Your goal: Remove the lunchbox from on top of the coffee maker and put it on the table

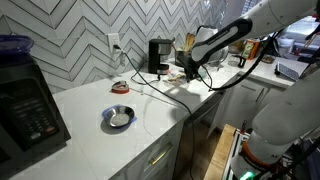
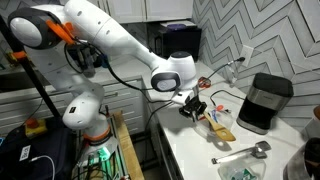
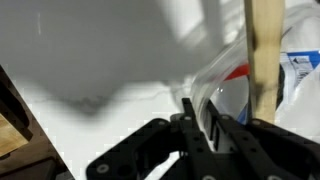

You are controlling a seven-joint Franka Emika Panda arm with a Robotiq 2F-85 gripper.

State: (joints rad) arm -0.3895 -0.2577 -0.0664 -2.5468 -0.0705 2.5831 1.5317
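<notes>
Black coffee maker (image 2: 265, 100) is bare on top. The lunchbox (image 2: 222, 122) looks down on the worktop (image 2: 195, 152) beside your claw (image 2: 193, 106). The claw is nearly together.

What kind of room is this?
Probably a home kitchen: a coffee maker and a microwave stand on a white counter backed by herringbone tile.

We see the small black coffee maker (image 1: 158, 55) upright at the far edge of the white table (image 1: 90, 110), and the clear lunchbox (image 3: 228, 90) lying on that table near it.
</notes>
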